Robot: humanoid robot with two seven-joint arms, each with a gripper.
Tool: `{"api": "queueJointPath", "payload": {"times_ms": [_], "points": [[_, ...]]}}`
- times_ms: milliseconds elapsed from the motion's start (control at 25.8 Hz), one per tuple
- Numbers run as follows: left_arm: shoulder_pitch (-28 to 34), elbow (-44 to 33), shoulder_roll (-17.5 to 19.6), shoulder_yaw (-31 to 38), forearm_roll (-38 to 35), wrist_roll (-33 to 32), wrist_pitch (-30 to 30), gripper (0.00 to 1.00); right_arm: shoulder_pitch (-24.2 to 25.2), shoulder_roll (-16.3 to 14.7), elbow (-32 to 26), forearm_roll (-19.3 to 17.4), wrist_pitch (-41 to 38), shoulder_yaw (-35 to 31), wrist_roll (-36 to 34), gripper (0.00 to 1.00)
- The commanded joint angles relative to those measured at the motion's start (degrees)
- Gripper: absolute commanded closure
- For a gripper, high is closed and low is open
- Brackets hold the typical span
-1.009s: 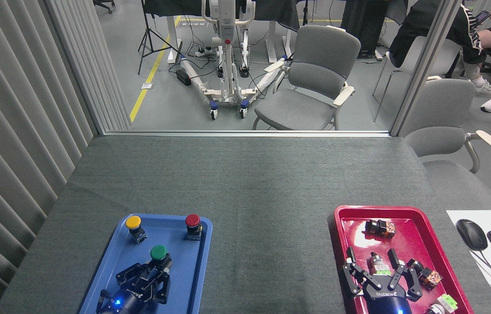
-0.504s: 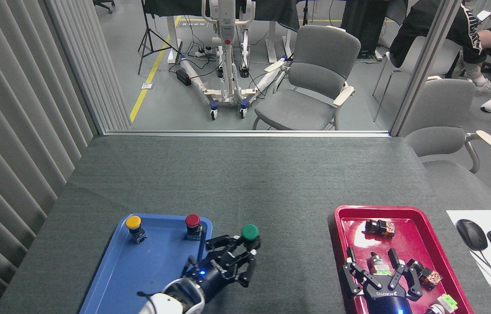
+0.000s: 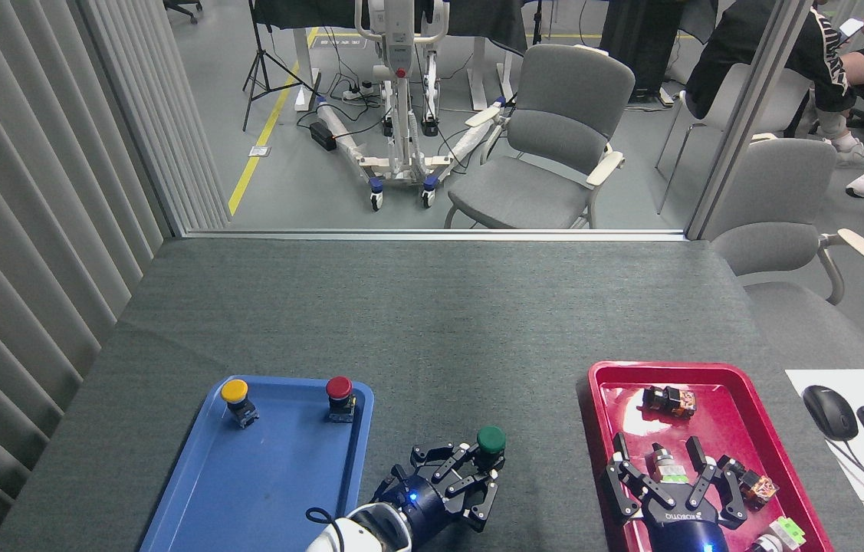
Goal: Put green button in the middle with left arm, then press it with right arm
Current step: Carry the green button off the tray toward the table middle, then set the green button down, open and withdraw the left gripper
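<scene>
Left gripper (image 3: 470, 471) pinching the green button (image 3: 491, 441), cap up, body upright, over the middle (image 3: 477, 345) between the blue tray (image 3: 248, 491) and red tray (image 3: 707, 376); bare felt toward twelve o'clock. Right gripper (image 3: 669, 479) spread wide.

Grey ribbed panels (image 3: 25, 230) line the left wall. Beyond the glass, a grey armchair (image 3: 546, 138) stands on a grey floor (image 3: 309, 184) marked with a yellow line (image 3: 259, 142).

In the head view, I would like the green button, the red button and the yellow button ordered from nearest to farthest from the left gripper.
1. Green button: gripped by the left gripper, over the bare table between the trays.
2. Red button: back right corner of the blue tray, to the gripper's left.
3. Yellow button: back left of the same tray, farthest.
</scene>
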Motion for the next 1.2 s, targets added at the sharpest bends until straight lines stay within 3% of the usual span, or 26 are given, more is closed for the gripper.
{"api": "queueJointPath", "payload": {"times_ms": [0, 78, 116, 155, 349, 504, 737, 853, 1047, 1164], "points": [[0.1, 0.6, 0.0, -2.4, 0.3, 0.6, 3.5, 0.72, 0.0, 0.1, 0.0, 0.0, 0.0, 0.1, -0.3, 0.02], [0.3, 0.6, 0.0, -3.1, 0.4, 2.1, 4.0, 0.40, 0.0, 0.1, 0.0, 0.0, 0.0, 0.1, -0.3, 0.02], [0.9, 0.6, 0.0, -3.1, 0.4, 2.6, 3.9, 0.13, 0.0, 0.1, 0.0, 0.0, 0.0, 0.0, -0.3, 0.02], [1.5, 0.5, 0.0, -3.1, 0.3, 3.0, 3.7, 0.00, 0.0, 0.1, 0.0, 0.0, 0.0, 0.0, -0.3, 0.02], [1.7, -0.7, 0.0, -5.7, 0.1, 3.0, 3.5, 0.00, 0.0, 0.3, 0.0, -0.1, -0.2, 0.0, -0.5, 0.06], [2.4, -6.3, 1.3, -5.4, 0.3, 2.5, 3.5, 0.00, 0.1, 0.9, -0.1, 0.0, -0.4, 0.3, -0.5, 0.10], [9.2, -21.4, 10.1, -1.8, 0.5, 1.8, 4.6, 0.00, -0.5, 2.4, -0.2, 2.6, -0.5, 2.4, -0.6, 0.29], [14.3, -29.0, 12.7, 4.0, 0.4, 0.5, 4.6, 0.00, -0.7, 3.2, -0.2, 3.2, -0.5, 3.7, -0.6, 0.43], [24.3, -44.5, 17.9, 13.8, 0.4, -2.1, 4.7, 0.00, -0.7, 4.6, -0.2, 6.6, -0.5, 6.5, -0.6, 0.78], [30.2, -45.1, 18.1, 23.2, -0.2, -0.5, 5.6, 0.00, -2.2, 5.1, 0.3, 7.7, -0.1, 8.4, -0.6, 0.94]]}}
